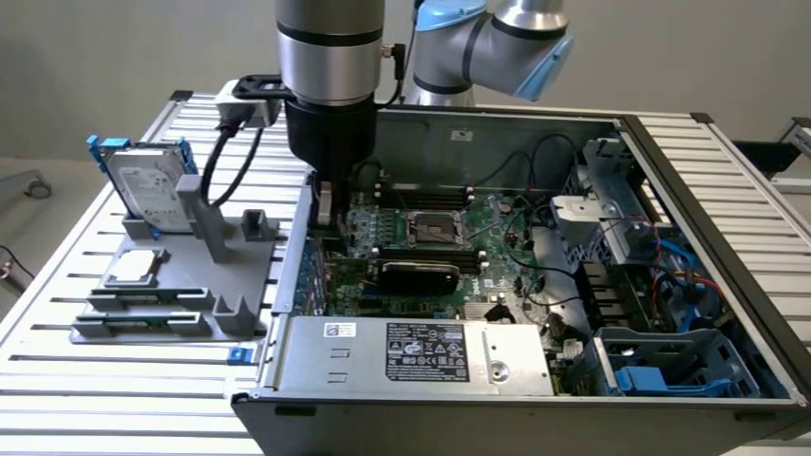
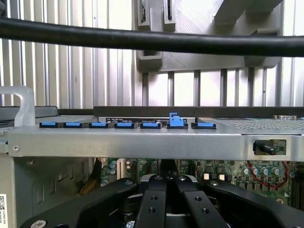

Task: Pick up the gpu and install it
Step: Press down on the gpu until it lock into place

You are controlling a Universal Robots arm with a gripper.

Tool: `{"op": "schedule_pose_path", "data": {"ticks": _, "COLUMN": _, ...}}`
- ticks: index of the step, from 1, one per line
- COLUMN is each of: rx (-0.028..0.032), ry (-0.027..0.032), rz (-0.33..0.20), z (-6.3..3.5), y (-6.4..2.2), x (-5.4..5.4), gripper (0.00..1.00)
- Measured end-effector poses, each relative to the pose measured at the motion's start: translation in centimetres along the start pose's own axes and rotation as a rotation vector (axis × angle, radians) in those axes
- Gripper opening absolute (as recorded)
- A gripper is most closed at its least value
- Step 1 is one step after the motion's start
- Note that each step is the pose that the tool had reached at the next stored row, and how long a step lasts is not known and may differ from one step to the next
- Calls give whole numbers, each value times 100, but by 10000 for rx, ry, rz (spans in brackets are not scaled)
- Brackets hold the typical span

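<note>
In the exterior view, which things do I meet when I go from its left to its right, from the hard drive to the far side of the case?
Hard drive → gray stand → gripper → gpu → blue drive cage.

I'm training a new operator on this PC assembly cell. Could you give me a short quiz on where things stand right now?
1. True or false: the gpu is on the grey fixture outside the case.
2. Where is the hard drive with the blue frame? A) upright on the grey fixture B) inside the case C) on the power supply
3. Fill in: in the exterior view, the gripper hangs at the case's ___ side.

Key: 1 false, it is inside the case on the motherboard; 2 A; 3 left.
</note>
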State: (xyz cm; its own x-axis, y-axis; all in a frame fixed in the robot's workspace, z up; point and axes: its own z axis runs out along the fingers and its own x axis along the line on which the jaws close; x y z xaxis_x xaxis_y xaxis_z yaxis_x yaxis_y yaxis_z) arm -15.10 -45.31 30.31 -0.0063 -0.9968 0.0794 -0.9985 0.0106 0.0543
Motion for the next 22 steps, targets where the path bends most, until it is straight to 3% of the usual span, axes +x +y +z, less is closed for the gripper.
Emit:
{"op": "schedule_pose_path", "data": {"ticks": 16, "rx": -27, "ry": -9, "rz": 72, "z": 1, "y": 11, "x": 0, "gripper": 11}}
{"op": "schedule_pose_path", "data": {"ticks": 22, "rx": -62, "ry": -46, "rz": 93, "z": 4, "y": 12, "x": -12, "gripper": 11}}
